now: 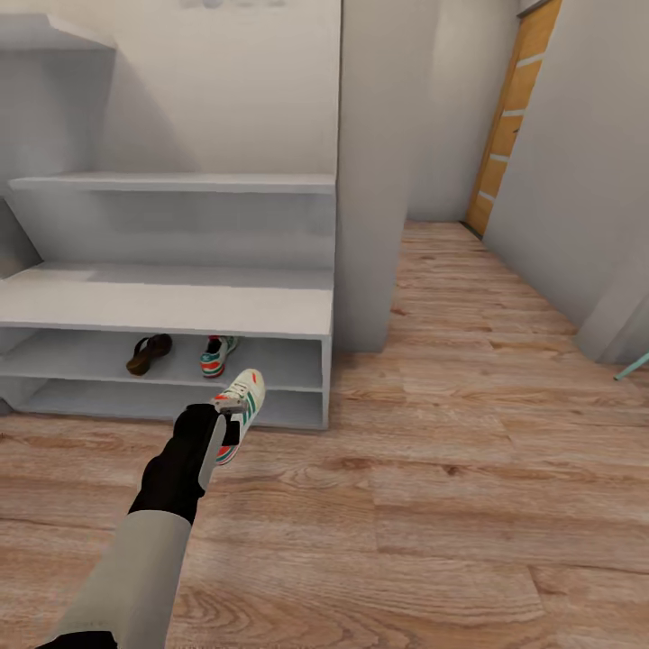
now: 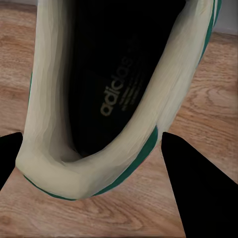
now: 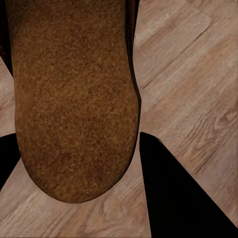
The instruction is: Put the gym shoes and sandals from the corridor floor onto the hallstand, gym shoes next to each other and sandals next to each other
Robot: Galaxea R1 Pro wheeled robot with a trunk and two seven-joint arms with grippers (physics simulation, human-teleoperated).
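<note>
Left end effector (image 1: 230, 422) is clamped on the heel end of one gym shoe (image 1: 240, 407), held off the corridor floor (image 1: 451, 469) just in front of the hallstand (image 1: 171, 306); the left wrist view looks straight into that gym shoe (image 2: 99, 99), its cream collar sitting between the two dark fingers (image 2: 198, 188) with floor planks behind. Right end effector (image 3: 79, 188) is closed on a sandal (image 3: 74, 99): the brown footbed runs down between its fingers (image 3: 173, 193) above the planks. On the upper of the two low shelves stand the other sandal (image 1: 149, 353) and, near it to the right, the second gym shoe (image 1: 217, 354), apart from each other. Judgement: the step in hand is seating the carried gym shoe on that shelf beside its mate. The free gap lies to the right of the shelved gym shoe, before the end wall of the unit; the opening under the wide top looks low, so the arm should go in flat, toe first, with the sole level, and let go only once the sole bears on the shelf board. Risk: nudging the shelved gym shoe, or releasing with the heel overhanging the front edge so it tips to the floor. Keep the sandal side of the shelf free for the one in the right end effector
</note>
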